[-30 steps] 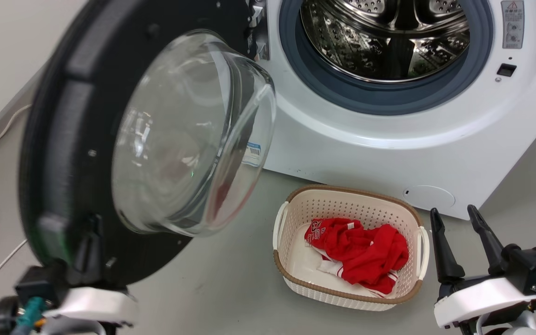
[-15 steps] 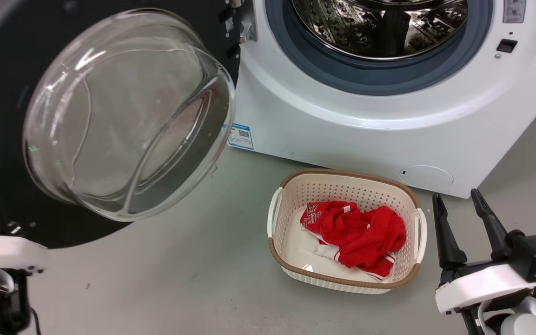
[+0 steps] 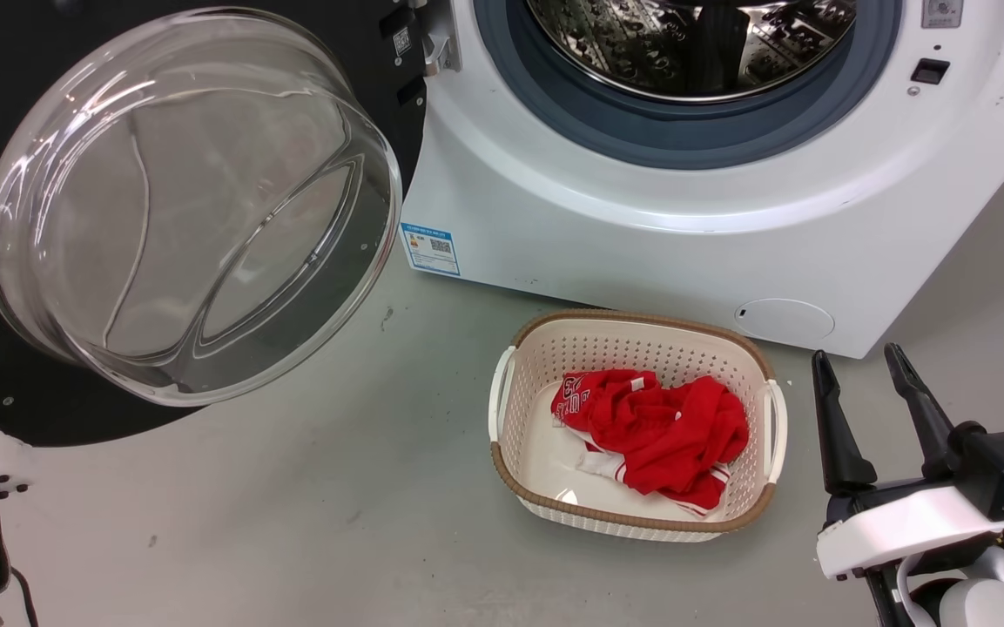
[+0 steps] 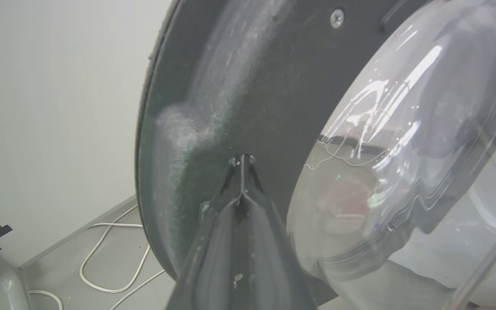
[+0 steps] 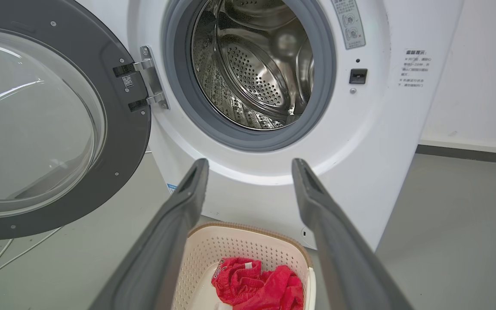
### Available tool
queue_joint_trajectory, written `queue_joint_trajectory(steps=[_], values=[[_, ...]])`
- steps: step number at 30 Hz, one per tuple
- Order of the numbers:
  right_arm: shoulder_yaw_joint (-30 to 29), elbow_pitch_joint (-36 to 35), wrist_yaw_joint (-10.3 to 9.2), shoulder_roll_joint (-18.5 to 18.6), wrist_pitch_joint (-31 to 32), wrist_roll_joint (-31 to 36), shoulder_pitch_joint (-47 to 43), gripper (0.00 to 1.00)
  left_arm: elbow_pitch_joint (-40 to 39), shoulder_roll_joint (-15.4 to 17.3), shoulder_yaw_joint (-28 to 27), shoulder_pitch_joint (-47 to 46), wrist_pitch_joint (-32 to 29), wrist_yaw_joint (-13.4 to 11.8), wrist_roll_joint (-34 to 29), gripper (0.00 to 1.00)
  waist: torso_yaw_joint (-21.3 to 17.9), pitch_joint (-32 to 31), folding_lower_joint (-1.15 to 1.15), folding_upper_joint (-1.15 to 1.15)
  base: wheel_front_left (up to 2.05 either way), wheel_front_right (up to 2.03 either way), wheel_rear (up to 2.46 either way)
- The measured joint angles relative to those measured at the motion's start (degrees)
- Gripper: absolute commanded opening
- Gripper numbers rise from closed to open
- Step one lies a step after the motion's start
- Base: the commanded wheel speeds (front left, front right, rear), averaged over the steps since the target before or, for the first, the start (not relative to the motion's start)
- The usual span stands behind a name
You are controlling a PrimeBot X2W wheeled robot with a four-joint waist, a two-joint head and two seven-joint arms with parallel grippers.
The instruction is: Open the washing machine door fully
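Washing machine (image 3: 641,235) stands drum-exposed, with the washing machine door (image 3: 49,418) swung out to the robot's left on its hinge, glass bowl facing the robot, seemingly near full travel. Left gripper (image 4: 242,163), fingers pinched together on nothing, tips at the door's black inner ring beside the bowl: push there, far from the hinge, easing to the stop, off the glass. Right gripper (image 3: 856,355) gapes wide and empty near the basket (image 3: 502,409); best left parked.
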State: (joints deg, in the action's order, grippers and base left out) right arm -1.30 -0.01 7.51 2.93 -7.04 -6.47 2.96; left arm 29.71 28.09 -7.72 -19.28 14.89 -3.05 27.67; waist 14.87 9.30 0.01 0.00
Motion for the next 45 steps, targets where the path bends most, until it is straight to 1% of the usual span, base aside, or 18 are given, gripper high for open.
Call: queue_joint_trajectory(steps=[3,7,13,14,15,20,21,22,23,24,25,26,31,37,40,45], values=[[-0.05,0.16,0.00,0.00,-0.03,-0.27,-0.01,1.00,-0.32,-0.42,-0.69,0.33,0.00,-0.11,-0.58,0.00,-0.25,-0.54,0.00,0.00,0.00,0.00,0.00],[0.33,0.68,-0.01,0.00,-0.25,-0.64,-0.09,1.00,-5.83,-2.32,-2.96,4.35,0.08,-1.54,-2.86,0.00,-0.73,-1.83,0.00,0.00,0.00,0.00,0.00],[0.97,1.08,-0.01,0.00,-0.48,-0.68,-0.72,1.00,-15.91,-8.31,-3.37,13.25,0.09,-2.52,-6.44,0.00,-1.68,-3.82,0.00,0.00,0.00,0.00,0.00],[0.97,1.08,-0.01,0.00,-0.48,-0.68,-0.72,1.00,-15.91,-8.31,-3.37,13.25,0.09,-2.52,-6.44,0.00,-1.68,-3.82,0.00,0.00,0.00,0.00,0.00],[1.25,1.14,0.00,0.00,-0.46,-0.83,-0.80,1.00,-18.87,-10.40,-2.63,15.73,0.09,-2.49,-7.46,0.00,-2.05,-4.42,0.00,0.00,0.00,0.00,0.00],[1.74,1.12,-0.01,-0.01,-0.10,-0.94,-1.43,1.00,-25.44,-15.29,1.09,20.15,0.10,-2.27,-10.88,0.00,-3.32,-5.80,0.00,0.00,0.00,0.00,0.00],[1.75,1.09,0.00,0.00,0.00,-0.91,-1.80,1.00,-26.36,-16.05,1.92,20.58,0.10,-2.22,-11.54,0.08,-3.62,-6.07,0.00,0.00,0.00,0.00,0.00],[1.76,1.11,-0.01,-0.01,0.02,-0.70,-2.06,1.00,-27.09,-16.85,2.76,21.01,0.11,-2.10,-12.12,0.29,-3.96,-6.34,0.00,0.00,0.00,0.00,0.00],[1.80,1.04,0.00,-0.01,0.09,-0.63,-2.12,1.00,-27.66,-17.51,3.58,21.47,0.13,-1.98,-12.66,0.45,-4.31,-6.58,0.00,0.00,0.00,0.00,0.00],[1.79,0.97,0.00,-0.01,0.10,-0.60,-2.13,1.00,-28.00,-18.23,4.32,21.72,0.15,-1.66,-12.99,0.64,-4.68,-6.80,0.00,0.00,0.00,0.00,0.00],[1.77,0.83,-0.01,-0.01,0.15,-0.60,-2.14,1.00,-28.39,-18.67,5.14,21.96,0.15,-1.26,-13.18,0.98,-5.07,-7.04,0.00,0.00,0.00,0.00,0.00],[1.82,0.77,0.00,-0.01,0.33,-0.59,-2.22,1.00,-28.77,-18.93,5.60,22.12,0.16,-1.02,-13.58,1.00,-5.47,-7.24,0.00,0.00,0.00,0.00,0.00],[1.87,0.32,-0.01,-0.01,0.55,-0.80,-2.47,1.00,-29.48,-19.82,8.28,22.14,0.16,0.48,-14.99,1.00,-7.78,-8.03,-0.01,0.00,0.00,0.00,0.00],[1.59,-0.59,0.00,-0.01,1.02,0.10,-2.41,1.00,-28.99,-19.82,10.69,18.68,0.16,2.02,-16.82,1.00,-10.65,-7.86,0.00,0.00,0.00,0.00,0.00],[1.15,-1.20,-0.01,-0.01,1.05,0.82,-2.40,1.00,-28.61,-19.89,11.32,16.85,0.16,2.53,-17.52,1.00,-12.08,-7.63,0.00,0.00,0.00,0.00,0.00],[0.89,-1.72,0.00,-0.01,1.20,1.52,-2.41,1.00,-28.15,-20.11,11.46,15.40,0.16,2.52,-18.63,1.00,-13.72,-7.42,0.00,0.00,0.00,0.00,0.00]])
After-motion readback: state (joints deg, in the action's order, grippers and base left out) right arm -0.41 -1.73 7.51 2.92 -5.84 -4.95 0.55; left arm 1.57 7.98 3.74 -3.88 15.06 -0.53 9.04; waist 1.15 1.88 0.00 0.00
